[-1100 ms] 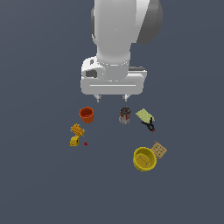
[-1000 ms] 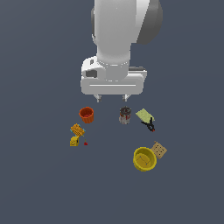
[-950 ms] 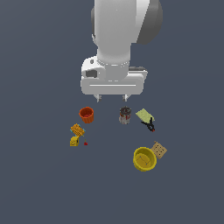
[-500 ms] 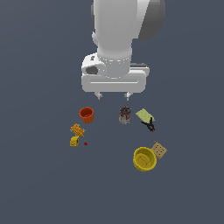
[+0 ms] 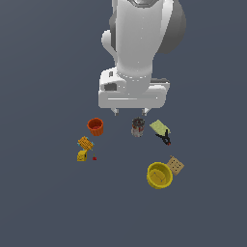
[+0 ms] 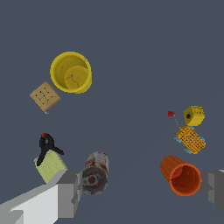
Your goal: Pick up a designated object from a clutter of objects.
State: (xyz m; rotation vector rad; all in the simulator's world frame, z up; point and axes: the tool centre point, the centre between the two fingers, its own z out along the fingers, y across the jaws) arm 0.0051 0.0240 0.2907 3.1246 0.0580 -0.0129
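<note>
The designated object, a tiny black clamp (image 5: 166,138) with red-orange tips, lies on the floor touching the pale green card (image 5: 158,127). It also shows in the wrist view (image 6: 46,146), beside the card (image 6: 51,165). My gripper (image 5: 130,112) hangs open and empty above the clutter, over the gap between the orange cup (image 5: 95,126) and the grey-brown can (image 5: 138,127). In the wrist view the gripper (image 6: 142,190) has its fingers (image 6: 70,194) spread wide, with the can (image 6: 95,173) and the cup (image 6: 180,176) between them. The clamp is apart from the gripper, toward the exterior view's right.
A yellow bowl (image 5: 159,174) and a tan cracker-like square (image 5: 175,165) lie nearer the camera than the clamp. Yellow blocks (image 5: 85,143) and a small red piece (image 5: 94,158) lie at the exterior view's left. The floor is dark grey.
The arm and gripper have shifted slightly toward the exterior view's right. The gripper stays open. None of the objects has moved.
</note>
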